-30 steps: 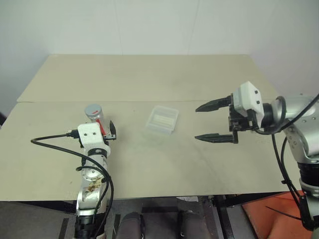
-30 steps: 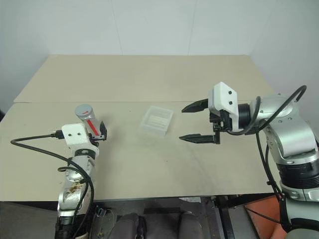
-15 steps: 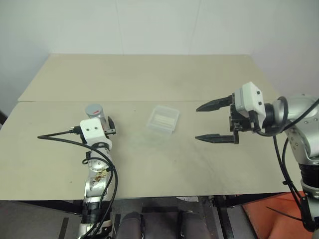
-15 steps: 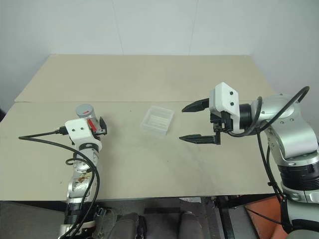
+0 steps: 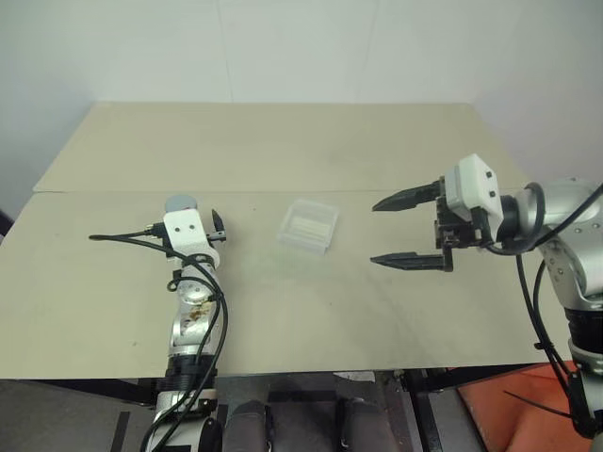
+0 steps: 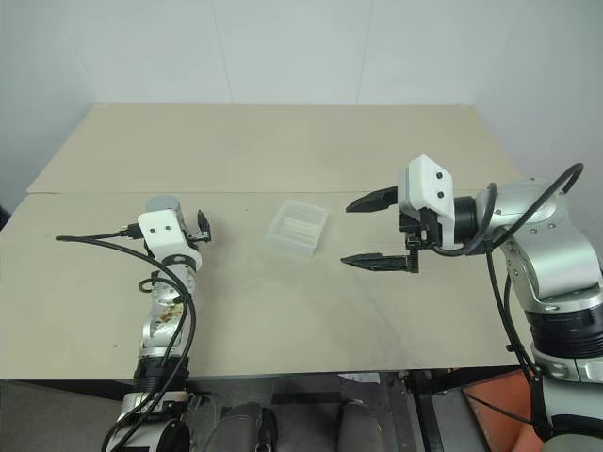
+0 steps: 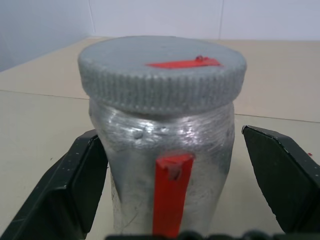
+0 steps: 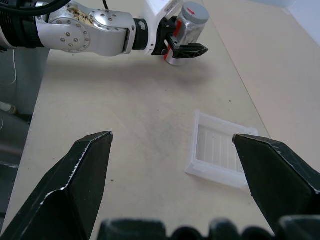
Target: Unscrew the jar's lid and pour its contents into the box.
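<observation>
Pincer on my left arm point(image 7: 165, 200) stands wide open astride the upright jar point(image 7: 167, 170) at the left of the frame, lid point(image 7: 162, 70) on, gripping nothing yet, while my right pincer point(image 5: 400, 231), equally spread and empty, hangs beyond the box point(image 5: 308, 226).

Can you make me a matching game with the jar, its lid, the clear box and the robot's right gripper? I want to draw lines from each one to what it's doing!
Things:
1. jar
2. lid
3. box
4. right gripper

States:
A. open, hanging above the table
B. screwed on, red mark on top
C. lying on the table, between the two arms
D. standing upright between the open fingers of the left gripper

Pairs: 1-D, 2-B, 3-C, 4-A
</observation>
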### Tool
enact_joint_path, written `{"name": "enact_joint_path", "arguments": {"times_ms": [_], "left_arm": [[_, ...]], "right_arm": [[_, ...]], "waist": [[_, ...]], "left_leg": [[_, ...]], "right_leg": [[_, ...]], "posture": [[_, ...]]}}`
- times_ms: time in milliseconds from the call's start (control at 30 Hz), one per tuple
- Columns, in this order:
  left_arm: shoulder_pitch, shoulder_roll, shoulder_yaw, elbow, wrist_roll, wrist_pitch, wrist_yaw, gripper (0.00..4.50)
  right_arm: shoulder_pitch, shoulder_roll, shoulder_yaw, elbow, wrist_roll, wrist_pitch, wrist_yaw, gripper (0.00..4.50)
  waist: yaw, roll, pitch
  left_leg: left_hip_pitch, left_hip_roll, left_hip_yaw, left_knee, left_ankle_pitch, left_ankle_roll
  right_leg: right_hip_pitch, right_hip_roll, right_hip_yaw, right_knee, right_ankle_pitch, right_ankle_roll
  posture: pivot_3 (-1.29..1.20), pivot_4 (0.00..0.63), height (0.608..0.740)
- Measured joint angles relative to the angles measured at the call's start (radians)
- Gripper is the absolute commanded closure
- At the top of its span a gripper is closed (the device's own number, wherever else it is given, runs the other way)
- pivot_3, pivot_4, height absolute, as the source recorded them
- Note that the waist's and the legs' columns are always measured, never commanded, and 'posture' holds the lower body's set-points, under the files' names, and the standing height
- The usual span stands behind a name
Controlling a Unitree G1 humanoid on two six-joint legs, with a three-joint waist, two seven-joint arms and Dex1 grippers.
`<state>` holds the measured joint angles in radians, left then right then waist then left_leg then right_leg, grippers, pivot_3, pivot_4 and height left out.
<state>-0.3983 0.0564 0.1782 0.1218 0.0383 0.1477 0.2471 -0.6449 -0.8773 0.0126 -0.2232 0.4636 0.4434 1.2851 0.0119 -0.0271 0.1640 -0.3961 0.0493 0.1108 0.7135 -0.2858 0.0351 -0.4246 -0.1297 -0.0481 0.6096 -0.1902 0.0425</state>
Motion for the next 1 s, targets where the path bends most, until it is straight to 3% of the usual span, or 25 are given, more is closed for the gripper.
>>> {"name": "enact_joint_path", "arguments": {"times_ms": [233, 333, 533, 567, 833, 933, 1000], "left_arm": [[-0.010, 0.000, 0.002, 0.016, -0.001, 0.000, 0.011, 0.01], [-0.017, 0.000, 0.003, 0.016, -0.001, 0.000, 0.014, 0.55], [-0.018, 0.000, 0.009, 0.016, -0.003, 0.000, 0.013, 2.43], [-0.018, 0.000, 0.009, 0.016, -0.003, 0.000, 0.010, 2.58], [-0.012, 0.008, -0.001, 0.007, -0.011, -0.001, -0.053, 2.58], [0.025, 0.067, -0.023, -0.064, -0.072, 0.021, -0.192, 2.58], [0.049, 0.163, -0.036, -0.141, -0.142, 0.067, -0.340, 2.58]], "right_arm": [[-0.002, 0.000, 0.000, 0.002, 0.000, 0.000, 0.001, 0.00], [-0.006, 0.004, 0.000, 0.003, 0.001, 0.000, 0.001, 0.00], [-0.009, 0.009, 0.000, -0.003, 0.008, 0.000, -0.001, 0.00], [-0.009, 0.010, 0.000, -0.006, 0.012, 0.000, -0.001, 0.00], [0.014, 0.026, 0.000, -0.069, 0.052, 0.009, -0.017, 0.00], [0.022, 0.035, 0.000, -0.081, 0.067, 0.019, -0.033, 0.00], [0.021, 0.049, 0.000, -0.083, 0.070, 0.029, -0.057, 0.00]], "waist": [[0.001, 0.000, 0.000], [0.000, 0.000, 0.000], [0.001, 0.000, 0.000], [0.001, 0.000, 0.000], [0.000, 0.000, 0.000], [-0.001, 0.000, 0.000], [-0.008, 0.000, 0.000]], "left_leg": [[0.000, 0.000, 0.000, 0.000, 0.000, 0.000], [0.000, 0.000, 0.000, 0.000, 0.000, 0.000], [0.000, 0.000, 0.000, 0.000, 0.000, 0.000], [0.000, 0.000, 0.000, 0.000, 0.000, 0.000], [-0.001, 0.000, 0.000, 0.000, 0.000, 0.000], [-0.001, 0.000, 0.000, 0.000, 0.001, -0.001], [-0.002, 0.001, 0.000, 0.000, 0.001, -0.002]], "right_leg": [[0.000, 0.000, 0.000, 0.000, 0.000, 0.000], [0.000, 0.000, 0.000, 0.000, 0.000, 0.000], [0.000, 0.000, 0.000, 0.000, 0.000, 0.000], [0.000, 0.000, 0.000, 0.000, 0.000, 0.000], [0.000, 0.000, -0.001, 0.000, 0.000, 0.000], [-0.001, 0.000, -0.001, 0.000, 0.000, 0.000], [-0.003, 0.000, 0.000, 0.001, 0.000, 0.000]], "posture": [[0.00, 0.150, 0.740], [0.00, 0.150, 0.740], [0.00, 0.150, 0.740], [0.00, 0.150, 0.740], [0.00, 0.150, 0.740], [0.00, 0.150, 0.740], [0.00, 0.150, 0.740]]}}
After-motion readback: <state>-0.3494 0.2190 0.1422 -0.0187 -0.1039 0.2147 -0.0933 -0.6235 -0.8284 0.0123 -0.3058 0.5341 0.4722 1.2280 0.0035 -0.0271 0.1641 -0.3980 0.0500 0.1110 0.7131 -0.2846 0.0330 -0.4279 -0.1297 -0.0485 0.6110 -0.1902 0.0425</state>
